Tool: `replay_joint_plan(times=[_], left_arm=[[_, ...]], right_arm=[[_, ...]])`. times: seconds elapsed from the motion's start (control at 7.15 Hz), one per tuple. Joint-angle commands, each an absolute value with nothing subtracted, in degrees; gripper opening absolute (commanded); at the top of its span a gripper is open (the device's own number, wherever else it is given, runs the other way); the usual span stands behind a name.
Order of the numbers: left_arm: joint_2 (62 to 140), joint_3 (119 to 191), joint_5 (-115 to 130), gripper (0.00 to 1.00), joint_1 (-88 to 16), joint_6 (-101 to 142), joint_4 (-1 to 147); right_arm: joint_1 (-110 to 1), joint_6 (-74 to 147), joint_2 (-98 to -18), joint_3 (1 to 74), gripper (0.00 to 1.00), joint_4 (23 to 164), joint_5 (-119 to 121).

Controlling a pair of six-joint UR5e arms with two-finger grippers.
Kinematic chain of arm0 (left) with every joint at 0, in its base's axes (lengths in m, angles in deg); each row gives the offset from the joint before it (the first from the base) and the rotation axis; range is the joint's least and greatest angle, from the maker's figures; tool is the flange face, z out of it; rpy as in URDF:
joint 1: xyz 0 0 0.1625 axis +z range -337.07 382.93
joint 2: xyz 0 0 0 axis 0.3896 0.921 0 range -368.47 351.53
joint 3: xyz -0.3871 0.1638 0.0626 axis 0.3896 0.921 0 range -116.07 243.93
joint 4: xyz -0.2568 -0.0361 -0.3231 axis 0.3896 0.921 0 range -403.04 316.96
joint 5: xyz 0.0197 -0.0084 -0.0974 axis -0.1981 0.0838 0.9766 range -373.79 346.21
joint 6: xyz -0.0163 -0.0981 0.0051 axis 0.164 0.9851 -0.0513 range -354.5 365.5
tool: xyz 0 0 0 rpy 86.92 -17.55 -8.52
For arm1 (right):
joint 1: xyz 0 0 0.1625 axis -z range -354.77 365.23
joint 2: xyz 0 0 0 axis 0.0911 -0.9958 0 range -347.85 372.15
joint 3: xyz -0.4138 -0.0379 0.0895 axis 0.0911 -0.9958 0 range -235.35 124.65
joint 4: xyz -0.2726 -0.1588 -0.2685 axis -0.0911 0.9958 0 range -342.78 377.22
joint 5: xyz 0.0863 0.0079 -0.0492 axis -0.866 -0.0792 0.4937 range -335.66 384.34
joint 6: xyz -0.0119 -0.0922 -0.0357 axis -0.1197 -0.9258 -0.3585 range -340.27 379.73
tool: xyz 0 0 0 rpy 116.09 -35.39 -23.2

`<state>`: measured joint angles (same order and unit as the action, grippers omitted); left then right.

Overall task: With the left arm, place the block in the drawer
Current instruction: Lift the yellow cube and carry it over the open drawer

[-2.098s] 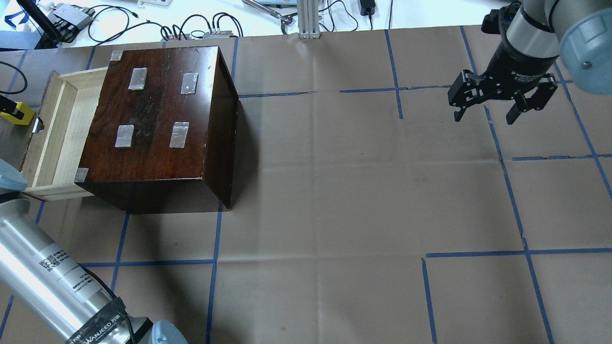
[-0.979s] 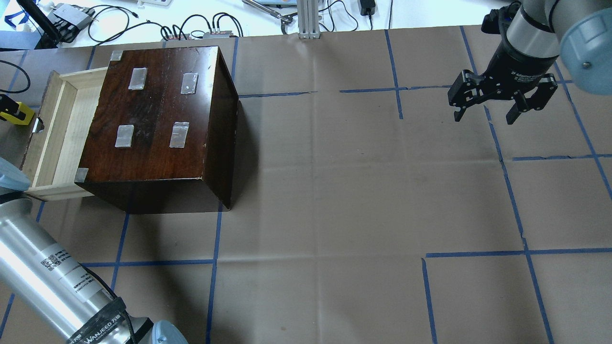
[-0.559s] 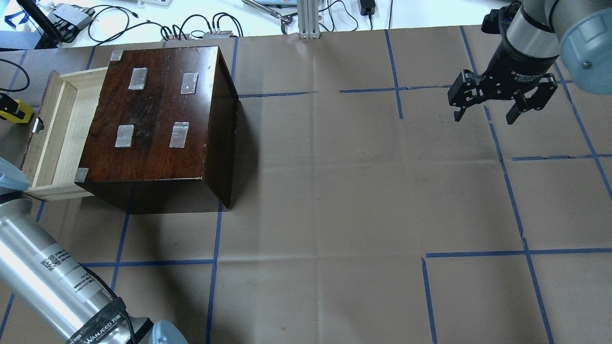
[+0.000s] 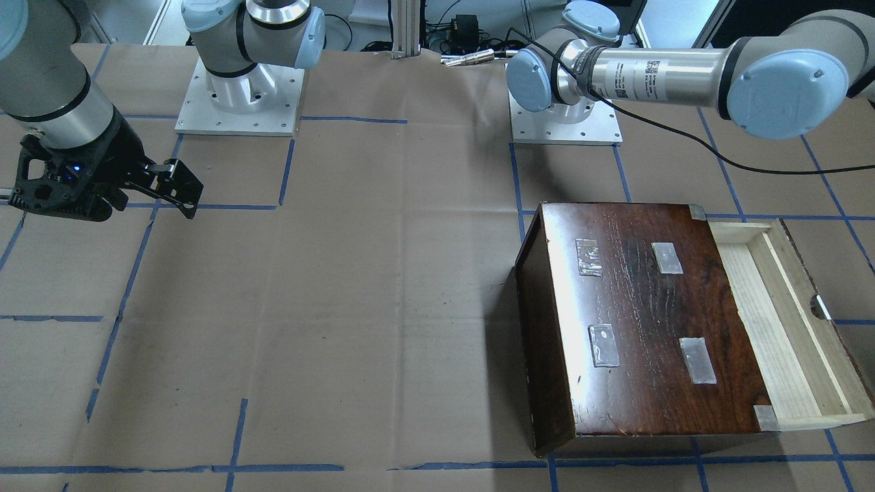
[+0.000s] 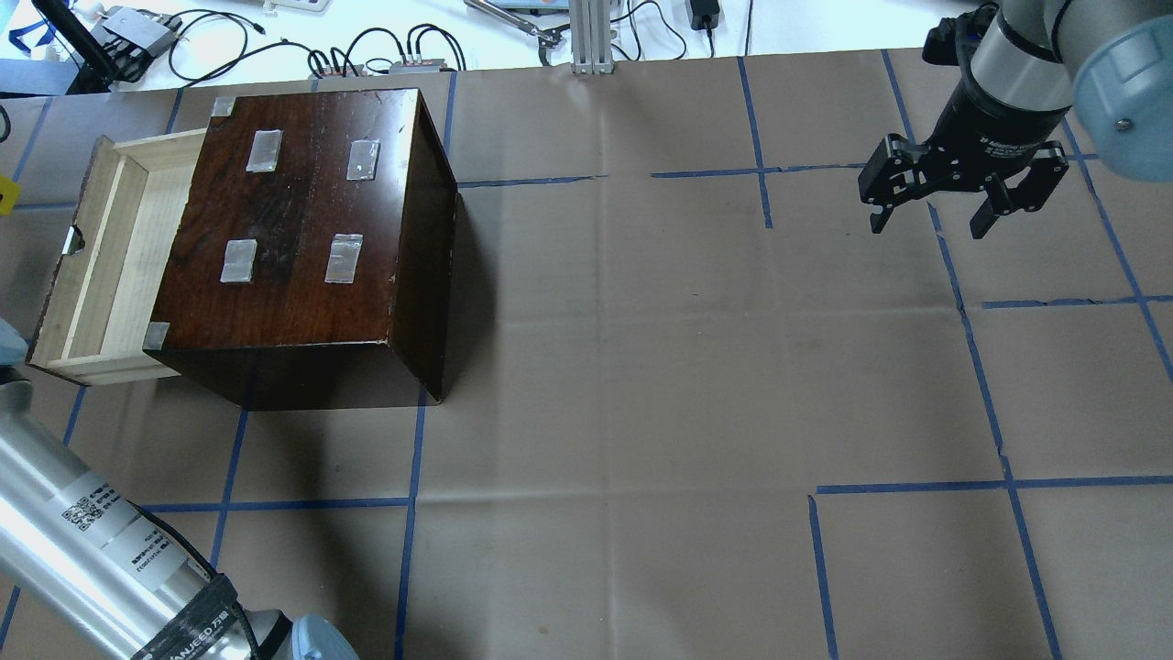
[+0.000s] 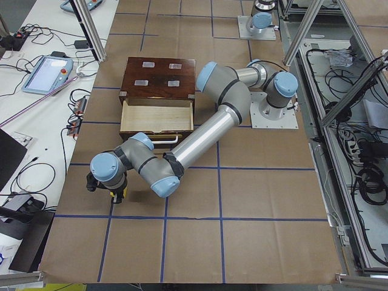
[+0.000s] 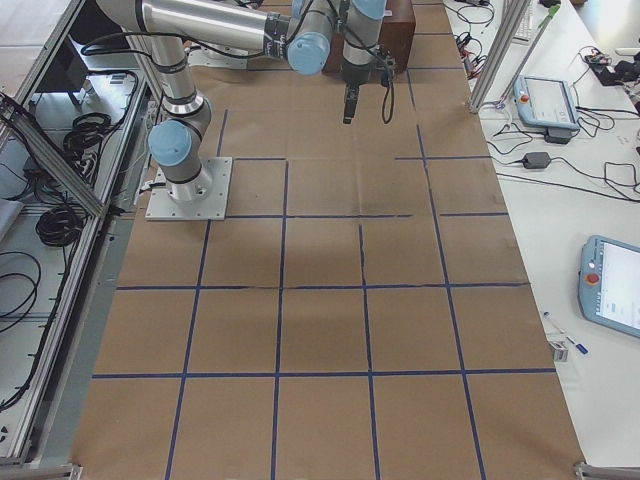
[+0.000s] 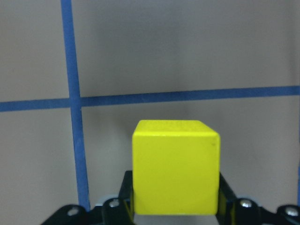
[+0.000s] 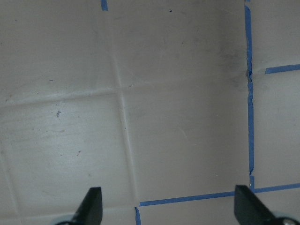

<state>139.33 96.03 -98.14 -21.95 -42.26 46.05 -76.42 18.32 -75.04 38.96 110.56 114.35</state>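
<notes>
The yellow block (image 8: 176, 168) is held between the fingers of my left gripper (image 8: 174, 213), above brown paper with blue tape lines. In the exterior left view the left gripper (image 6: 109, 193) hangs well out in front of the open drawer (image 6: 156, 115), apart from it. In the overhead view only a sliver of the block (image 5: 5, 195) shows at the left edge, left of the drawer (image 5: 101, 247). The drawer (image 4: 786, 321) is pulled out of the dark cabinet (image 5: 302, 220) and holds nothing. My right gripper (image 5: 927, 220) is open and empty at the far right.
The cabinet (image 4: 642, 328) has clear tape patches on its top. The left arm's forearm (image 5: 92, 550) lies across the near left corner. Cables and boxes (image 5: 385, 55) lie beyond the table's far edge. A teach pendant (image 6: 45, 73) sits on the side bench.
My left gripper with the block has moved up. The left forearm has risen with it. The right arm and the cabinet have not moved.
</notes>
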Motion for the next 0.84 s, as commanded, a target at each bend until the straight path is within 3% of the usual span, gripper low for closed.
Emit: replay_joint_plan(times=[0.0, 0.28, 0.7], left_arm=[[134.02, 97.58, -98.34, 0.20, -19.53, -44.14, 49.07], [128.66, 102.74, -98.34, 0.19, -19.17, -44.15, 49.86], [114.89, 121.95, -98.08, 0.19, -19.69, -41.54, 47.86]], right_arm=[[-76.42, 18.32, -75.04, 38.96, 1.00, 110.56, 114.34], [-76.42, 18.32, -75.04, 38.87, 1.00, 110.56, 114.34], [-76.42, 18.32, -75.04, 38.96, 1.00, 110.56, 114.34]])
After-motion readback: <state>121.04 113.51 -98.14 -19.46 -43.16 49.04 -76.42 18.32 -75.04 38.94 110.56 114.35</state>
